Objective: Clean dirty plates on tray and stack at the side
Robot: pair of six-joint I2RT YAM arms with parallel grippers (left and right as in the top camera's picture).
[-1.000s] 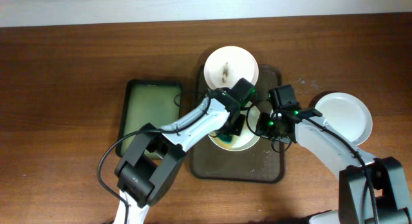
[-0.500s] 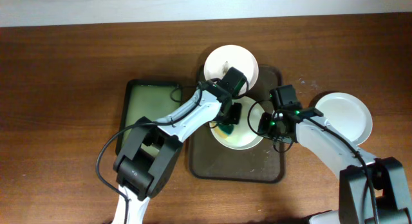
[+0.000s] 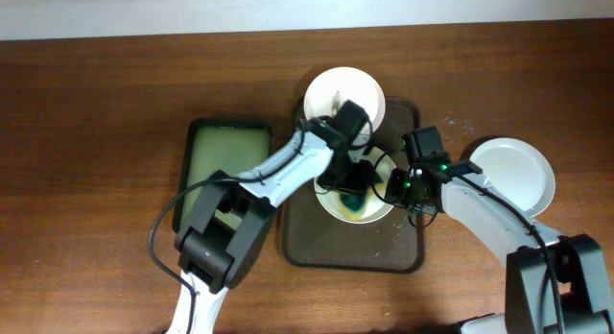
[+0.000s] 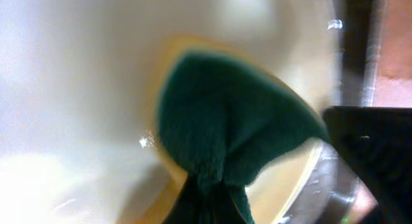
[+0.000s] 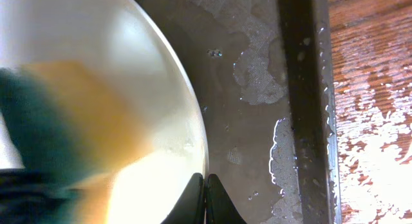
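Observation:
The dark tray [image 3: 317, 240] holds two white plates. The far plate [image 3: 331, 89] has a dark smudge at its centre. My left gripper [image 3: 353, 178] is shut on a green and yellow sponge [image 3: 355, 202] pressed onto the near plate [image 3: 377, 209]. The left wrist view shows the sponge [image 4: 232, 121] flat on this plate [image 4: 71, 76], with the gripper [image 4: 212, 208] at the bottom edge. My right gripper [image 3: 392, 187] is shut on the plate's right rim; the right wrist view shows its fingers [image 5: 206, 195] pinching the rim [image 5: 196, 134]. A third, clean plate [image 3: 513, 176] lies on the table to the right.
A smaller black-rimmed green tray [image 3: 225, 161] lies left of the dark tray. The tray floor [image 5: 251, 89] and the wooden table [image 5: 373, 134] beside it are wet with water drops. The raised tray rim [image 5: 302, 89] runs right of the held plate.
My left gripper has swept the sponge from the plate's lower left to its lower centre. The right gripper has kept its hold on the rim.

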